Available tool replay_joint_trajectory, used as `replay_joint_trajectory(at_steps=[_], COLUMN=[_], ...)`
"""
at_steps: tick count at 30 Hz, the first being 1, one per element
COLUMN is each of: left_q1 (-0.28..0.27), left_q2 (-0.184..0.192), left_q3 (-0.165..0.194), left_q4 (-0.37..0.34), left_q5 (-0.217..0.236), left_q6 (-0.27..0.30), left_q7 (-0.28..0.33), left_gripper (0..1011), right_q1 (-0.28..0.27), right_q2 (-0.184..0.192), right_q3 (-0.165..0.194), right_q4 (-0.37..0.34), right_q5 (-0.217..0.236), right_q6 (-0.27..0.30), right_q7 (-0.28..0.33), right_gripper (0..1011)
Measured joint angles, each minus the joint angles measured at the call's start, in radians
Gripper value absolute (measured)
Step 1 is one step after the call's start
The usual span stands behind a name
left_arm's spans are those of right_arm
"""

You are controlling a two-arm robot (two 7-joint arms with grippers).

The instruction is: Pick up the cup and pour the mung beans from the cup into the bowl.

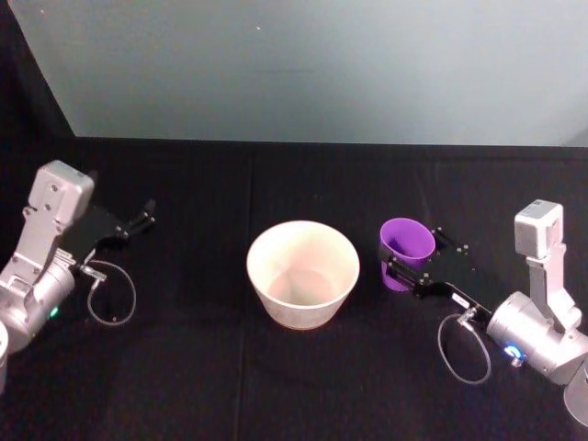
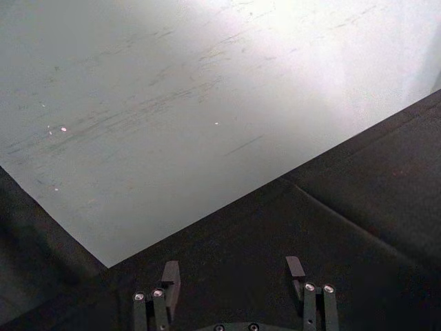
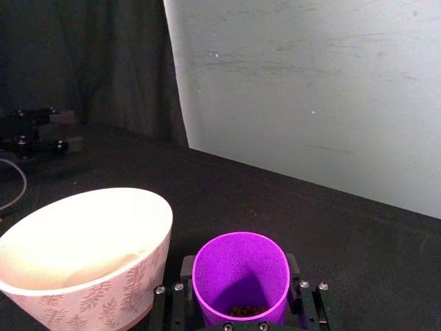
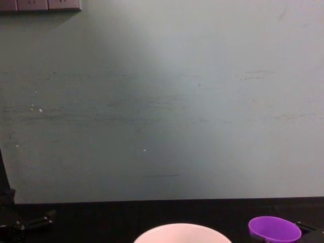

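Right wrist view shows the right gripper (image 3: 240, 272) with its jaws clamped on opposite sides of the cup (image 3: 240, 281), and a few mung beans (image 3: 242, 310) dark at its bottom. Being light, smooth, tapered plastic, it could slip or flex, so a firm mid-wall hold suits it. The bowl (image 1: 308, 314) stands just beside the cup at its 9 o'clock. The left gripper (image 1: 142, 218), jaws apart, hangs idle at the bowl's 9 o'clock.

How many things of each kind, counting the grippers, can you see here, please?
Cups: 1, the purple cup
Bowls: 1, the pale bowl
Grippers: 2, the left gripper, open, and the right gripper, shut on the cup
Total: 4
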Motion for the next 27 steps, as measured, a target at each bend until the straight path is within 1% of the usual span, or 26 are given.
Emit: replay_joint_trajectory(at_steps=[3,7,9,11,12,13,14,16,17,20,22,27], left_q1=[0.0,0.0,0.0,0.0,0.0,0.0,0.0,0.0,0.0,0.0,0.0,0.0], left_q2=[0.0,0.0,0.0,0.0,0.0,0.0,0.0,0.0,0.0,0.0,0.0,0.0], left_q3=[0.0,0.0,0.0,0.0,0.0,0.0,0.0,0.0,0.0,0.0,0.0,0.0], left_q4=[0.0,0.0,0.0,0.0,0.0,0.0,0.0,0.0,0.0,0.0,0.0,0.0], left_q5=[0.0,0.0,0.0,0.0,0.0,0.0,0.0,0.0,0.0,0.0,0.0,0.0], left_q6=[0.0,0.0,0.0,0.0,0.0,0.0,0.0,0.0,0.0,0.0,0.0,0.0], left_q7=[0.0,0.0,0.0,0.0,0.0,0.0,0.0,0.0,0.0,0.0,0.0,0.0], left_gripper=[1000,1000,1000,1000,1000,1000,1000,1000,1000,1000,1000,1000], right_q1=[-0.002,-0.02,-0.039,-0.048,-0.058,-0.058,-0.067,-0.075,-0.081,-0.085,-0.086,-0.085], right_q2=[0.002,0.019,0.034,0.045,0.055,0.055,0.067,0.079,0.09,0.112,0.142,0.18], right_q3=[0.002,0.018,0.043,0.056,0.068,0.068,0.082,0.096,0.106,0.122,0.139,0.16], right_q4=[-0.007,-0.067,-0.128,-0.164,-0.195,-0.195,-0.233,-0.267,-0.297,-0.34,-0.389,-0.449], right_q5=[-0.001,0.001,0.027,0.041,0.055,0.055,0.072,0.09,0.107,0.13,0.153,0.174], right_q6=[0.002,0.031,0.08,0.104,0.128,0.128,0.154,0.181,0.204,0.239,0.276,0.316], right_q7=[-0.002,-0.013,-0.021,-0.027,-0.032,-0.032,-0.037,-0.042,-0.045,-0.051,-0.06,-0.076], right_gripper=[743,734,734,734,734,734,734,734,734,735,734,734])
